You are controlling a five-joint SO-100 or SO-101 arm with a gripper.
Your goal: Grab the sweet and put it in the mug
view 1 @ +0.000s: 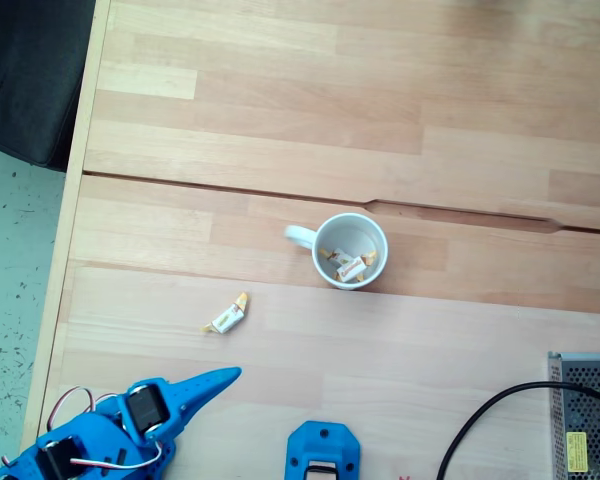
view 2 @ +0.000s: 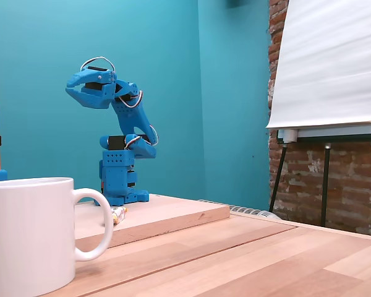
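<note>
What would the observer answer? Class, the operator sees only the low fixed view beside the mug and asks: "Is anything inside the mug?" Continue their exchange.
Observer: Yes. In the fixed view from above, the mug holds wrapped sweets, at least two.
Operator: Where exactly is the loose one I glimpse past the handle?
Observer: The sweet lies on bare wood, apart from the mug, on its handle side, between the mug and the gripper.
Operator: Is the gripper over it?
Observer: No. Seen from above, the gripper's tip points to the right, not at the sweet, and stops short of it.
</note>
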